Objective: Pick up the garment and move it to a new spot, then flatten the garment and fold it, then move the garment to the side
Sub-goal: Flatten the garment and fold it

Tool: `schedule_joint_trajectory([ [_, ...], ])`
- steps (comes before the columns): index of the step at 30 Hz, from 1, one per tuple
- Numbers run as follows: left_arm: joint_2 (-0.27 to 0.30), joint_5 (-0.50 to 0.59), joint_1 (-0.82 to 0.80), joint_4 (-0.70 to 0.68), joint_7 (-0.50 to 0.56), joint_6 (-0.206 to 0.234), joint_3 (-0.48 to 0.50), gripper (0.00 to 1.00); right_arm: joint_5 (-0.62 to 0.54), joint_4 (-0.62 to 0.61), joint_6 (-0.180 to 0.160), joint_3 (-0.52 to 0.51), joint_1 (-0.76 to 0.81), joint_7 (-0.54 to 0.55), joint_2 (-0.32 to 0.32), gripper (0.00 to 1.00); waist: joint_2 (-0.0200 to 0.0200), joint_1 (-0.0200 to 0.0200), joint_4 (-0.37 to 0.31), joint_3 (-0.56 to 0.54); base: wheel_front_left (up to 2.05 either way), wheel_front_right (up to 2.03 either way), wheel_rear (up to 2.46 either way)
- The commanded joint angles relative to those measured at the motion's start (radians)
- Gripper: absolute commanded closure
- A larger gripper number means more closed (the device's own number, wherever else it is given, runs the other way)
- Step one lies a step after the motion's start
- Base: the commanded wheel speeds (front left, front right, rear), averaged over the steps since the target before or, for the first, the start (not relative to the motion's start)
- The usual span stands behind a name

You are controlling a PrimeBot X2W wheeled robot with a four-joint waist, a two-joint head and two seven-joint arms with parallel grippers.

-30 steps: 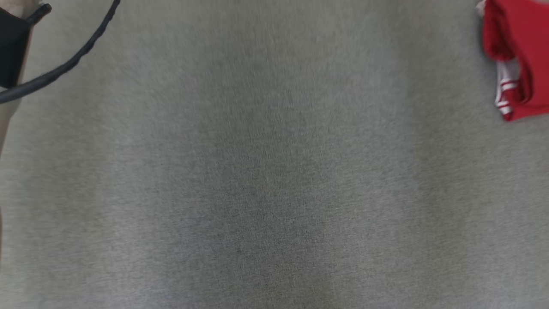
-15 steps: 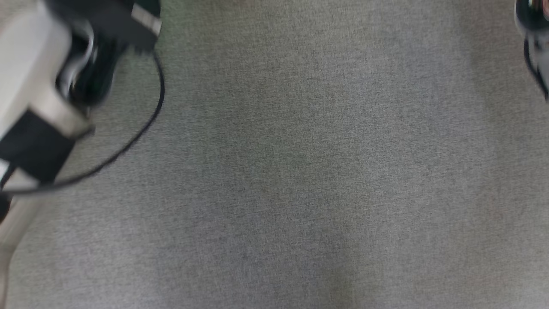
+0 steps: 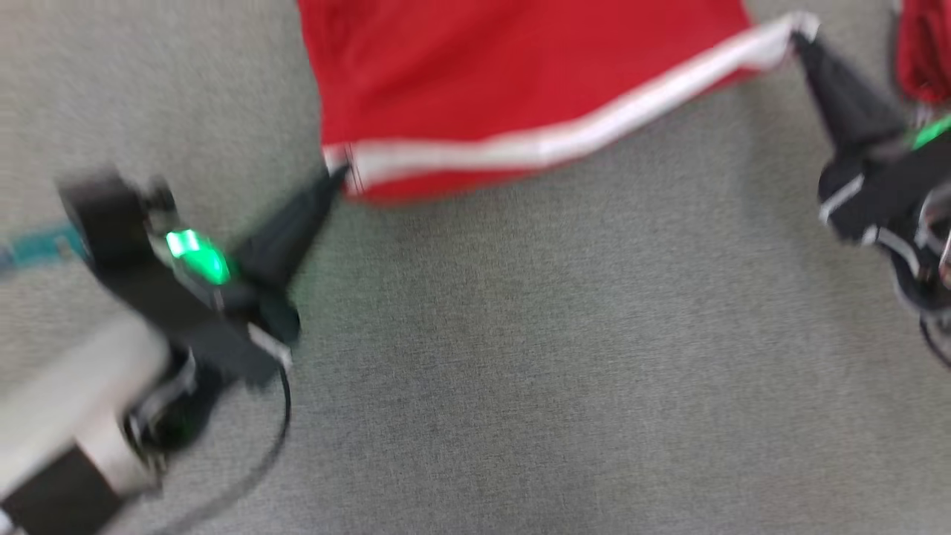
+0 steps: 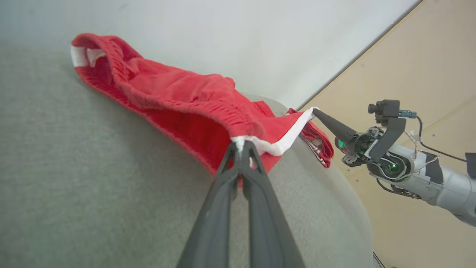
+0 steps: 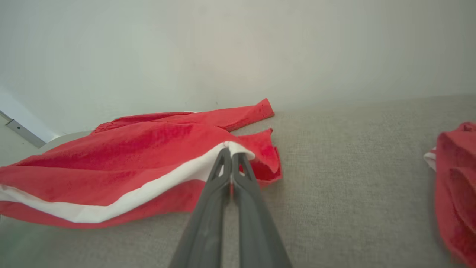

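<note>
A red garment [image 3: 520, 82] with a white band [image 3: 565, 141] along its near edge lies spread on a grey fabric surface [image 3: 520, 357], held between two dark robot grippers. In the head view the garment's body reaches away beyond both sets of fingertips, towards the top of the picture, and the white band runs in a sagging, bent line from one gripper to the other. The left gripper [image 3: 338, 174], at the lower left with a green light [image 3: 197, 256] glowing on its body, has its two long fingers pressed together on the left end of the band, pinching the corner of the cloth. The right gripper [image 3: 802, 33], at the upper right, has its fingers likewise closed tight on the band's other end. Each wrist view shows the cloth caught right at the fingertips, with no gap between the fingers there. A second red cloth [image 3: 921, 52] lies bunched on the surface just beside the right gripper, on its outer side, apart from the held garment. A pale wall [image 5: 238, 48] stands behind the surface.
</note>
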Motion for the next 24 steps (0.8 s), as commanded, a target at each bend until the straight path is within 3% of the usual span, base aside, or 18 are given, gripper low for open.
schedule_joint_trajectory([
  [1, 0.01, -0.001, 0.037, -0.012, -0.005, 0.002, -0.01, 1.0, 0.015, -0.012, 0.0, 0.01, 0.024, 0.002, -0.01, 1.0, 0.0001, 0.0003, -0.004, -0.07, 0.0, 0.0, 0.0],
  [10, 0.004, 0.061, 0.287, -0.049, -0.015, 0.036, -0.029, 1.0, 0.065, -0.057, 0.0, 0.083, 0.217, -0.021, -0.069, 1.0, 0.0001, 0.0003, -0.018, -0.211, 0.0, 0.0, 0.0],
  [16, -0.03, 0.101, 0.465, -0.085, -0.016, 0.088, 0.028, 1.0, 0.078, -0.08, 0.0, 0.075, 0.349, -0.028, -0.092, 1.0, 0.0001, 0.0003, -0.024, -0.31, 0.0, 0.0, 0.0],
  [24, -0.01, 0.071, 0.668, -0.217, -0.016, 0.161, 0.063, 1.0, 0.082, -0.163, 0.0, 0.056, 0.476, -0.029, -0.173, 1.0, 0.0001, 0.0003, -0.026, -0.427, 0.0, 0.0, 0.0],
])
